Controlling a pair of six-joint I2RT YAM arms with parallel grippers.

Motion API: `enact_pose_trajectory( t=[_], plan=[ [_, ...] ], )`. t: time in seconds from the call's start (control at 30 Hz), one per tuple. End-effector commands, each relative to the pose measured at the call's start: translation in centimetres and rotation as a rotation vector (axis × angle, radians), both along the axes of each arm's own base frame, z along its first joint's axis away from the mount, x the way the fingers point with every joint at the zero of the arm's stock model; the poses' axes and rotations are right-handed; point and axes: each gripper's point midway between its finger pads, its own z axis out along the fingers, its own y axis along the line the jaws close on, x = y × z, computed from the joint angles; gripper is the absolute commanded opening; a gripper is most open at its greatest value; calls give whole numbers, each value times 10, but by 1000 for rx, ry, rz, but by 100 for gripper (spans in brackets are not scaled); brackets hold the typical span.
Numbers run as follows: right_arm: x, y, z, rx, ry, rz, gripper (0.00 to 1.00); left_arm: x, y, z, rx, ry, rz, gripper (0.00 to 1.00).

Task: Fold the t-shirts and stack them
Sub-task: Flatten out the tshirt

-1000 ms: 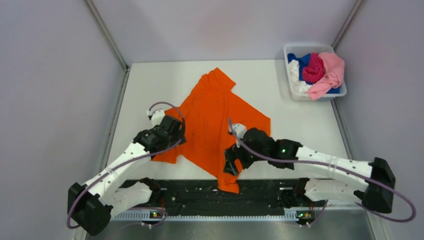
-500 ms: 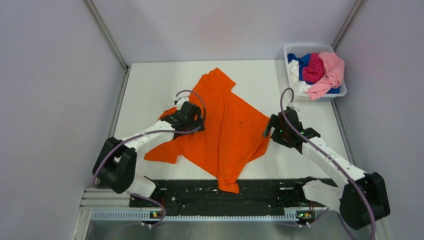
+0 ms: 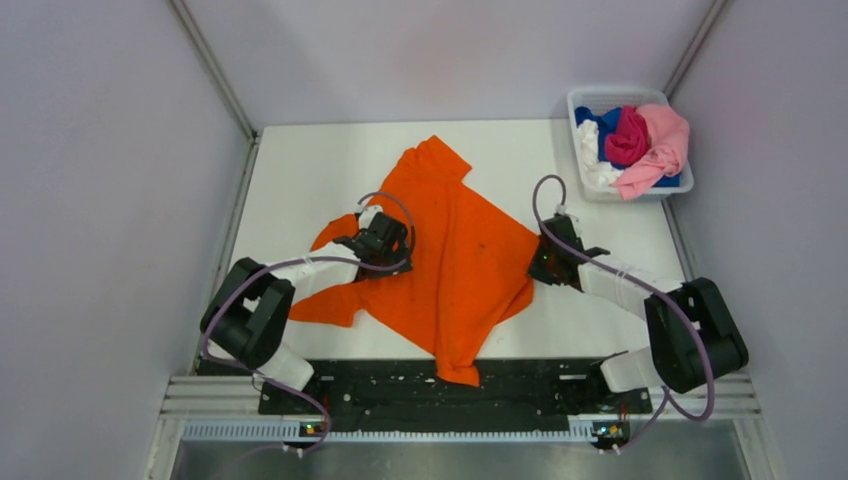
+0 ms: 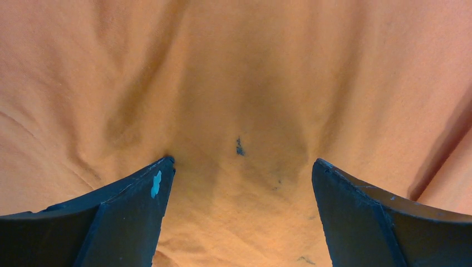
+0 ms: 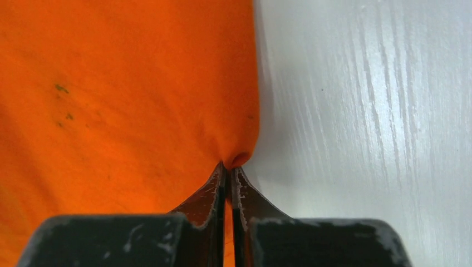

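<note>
While your right gripper [image 5: 229, 166] pinches the orange t-shirt [image 3: 455, 265] at its edge, left gripper [image 4: 242, 162] gapes: limp, light; take hems.

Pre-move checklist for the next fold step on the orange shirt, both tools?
1. Right tool shut on the orange t-shirt at its right edge: ok.
2. Left tool gripping cloth: not ok, jaws wide open at the shirt.
3. Left fingertips touching cloth: cannot tell.
4. Shirt flat: not ok, wrinkled, near corner past the table front edge.
5. Other t-shirts inside the bin, clear of both arms: ok.
</note>
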Motion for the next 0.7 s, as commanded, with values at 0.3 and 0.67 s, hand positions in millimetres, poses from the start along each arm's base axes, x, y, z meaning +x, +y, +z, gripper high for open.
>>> enact_pose_trajectory(
  t=[0.3, 0.67],
  plan=[
    [35, -44, 90, -595, 111, 15, 0, -10, 12, -9, 28, 11, 31, 99],
    [70, -73, 133, -969, 102, -203, 59, -9, 20, 4, 65, 0, 53, 99]
  ],
)
